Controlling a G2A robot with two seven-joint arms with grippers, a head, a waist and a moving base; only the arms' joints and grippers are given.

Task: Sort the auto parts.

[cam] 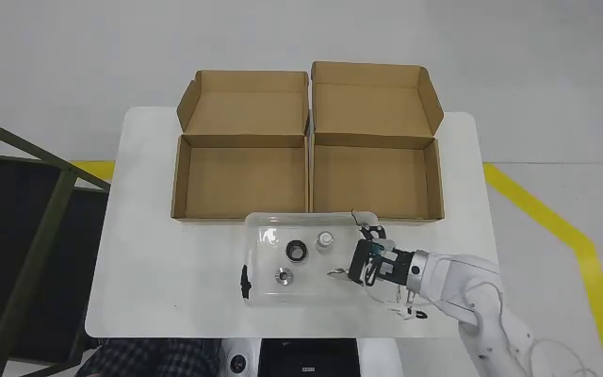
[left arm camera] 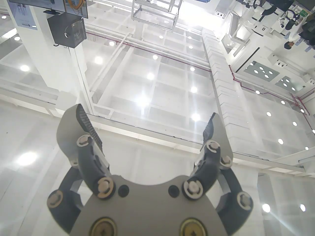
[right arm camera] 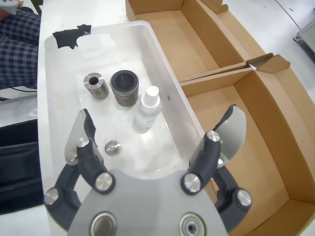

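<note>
Right gripper [cam: 358,266] [right arm camera: 157,109]: jaws spread wide, holding nothing. In the top view it hangs over the 3 o'clock end of the clear bin [cam: 311,215] [right arm camera: 173,79], fingers pointing toward 9 o'clock.

The bin sits on the white table [cam: 151,236]. Two open cardboard boxes lie just beyond it at 12 o'clock, side by side and touching: left box [cam: 240,179] [right arm camera: 177,33] and right box [cam: 372,179] [right arm camera: 246,136].

Parts in the bin, top view, placed from the gripper:
- Small stud [right arm camera: 113,147]: nearest, lying just ahead of one fingertip, not touched.
- Spray bottle [cam: 325,239] [right arm camera: 149,109]: upright at about 10 o'clock, roughly between the fingertip lines and clear of both.
- Linear bearing [cam: 297,251] [right arm camera: 124,88]: on end, just past the bottle toward 9 o'clock.
- Bored steel cylinder [cam: 283,276] [right arm camera: 96,87]: on end, farthest out at 9 o'clock, near the bearing but apart from it.

A scrap of black tape [cam: 245,281] [right arm camera: 70,37] sits on the bin's 9 o'clock rim.

Hard to read: in the top view the stud is lost among the fingers and glare. In the right wrist view one finger overlaps the bin wall and the right box's near edge.

Left gripper [left arm camera: 146,111]: jaws wide, empty, aimed up at the ceiling. It is high above the table top; its place across the table cannot be told.
</note>
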